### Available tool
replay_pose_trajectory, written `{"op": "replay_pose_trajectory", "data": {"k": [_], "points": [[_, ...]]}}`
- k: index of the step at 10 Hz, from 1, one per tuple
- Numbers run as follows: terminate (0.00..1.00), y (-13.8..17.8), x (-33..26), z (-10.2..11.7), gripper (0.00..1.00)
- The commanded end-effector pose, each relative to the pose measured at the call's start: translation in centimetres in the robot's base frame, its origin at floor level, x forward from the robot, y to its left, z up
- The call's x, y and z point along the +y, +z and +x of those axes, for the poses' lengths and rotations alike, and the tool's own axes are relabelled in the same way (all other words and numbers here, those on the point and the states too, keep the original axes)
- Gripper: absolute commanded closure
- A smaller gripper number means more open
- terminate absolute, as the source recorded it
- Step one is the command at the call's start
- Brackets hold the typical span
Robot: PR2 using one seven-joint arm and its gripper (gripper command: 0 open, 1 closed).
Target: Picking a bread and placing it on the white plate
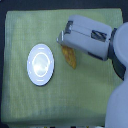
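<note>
Exterior view, looking down from above. One surface [20, 100], covered by a pale green woven cloth that fills most of the frame; a dark strip runs along the frame's top edge and down its left edge.

One oval glossy white plate [40, 64] with a slightly raised rim, left of centre. It lies flat on the cloth and nothing is on it. Bright glare at its middle.

One elongated golden-brown bread [70, 58] with a pointed end, just right of centre and a bit above the middle. It lies on the cloth tilted, upper end toward upper left, lower pointed end toward lower right. Its upper end is hidden under the arm's tip. Bread and plate are apart, with a strip of bare cloth between them; the bread is to the plate's right.

One robot arm, grey and white, comes in from the frame's right edge, with a large blurred grey body part at lower right. One end effector [62, 40] at the arm's tip, upper centre, right over the bread's upper end. Fingers are too blurred and small to make out; cannot tell how far they are open, or whether they have hold of the bread. Contact with the bread also cannot be told.
</note>
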Motion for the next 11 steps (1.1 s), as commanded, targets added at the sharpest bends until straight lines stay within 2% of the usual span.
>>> {"op": "replay_pose_trajectory", "data": {"k": [1, 11], "points": [[0.0, 0.2, -0.2, 0.3, 1.0], [0.0, 2.6, -0.7, 1.9, 1.0]]}}
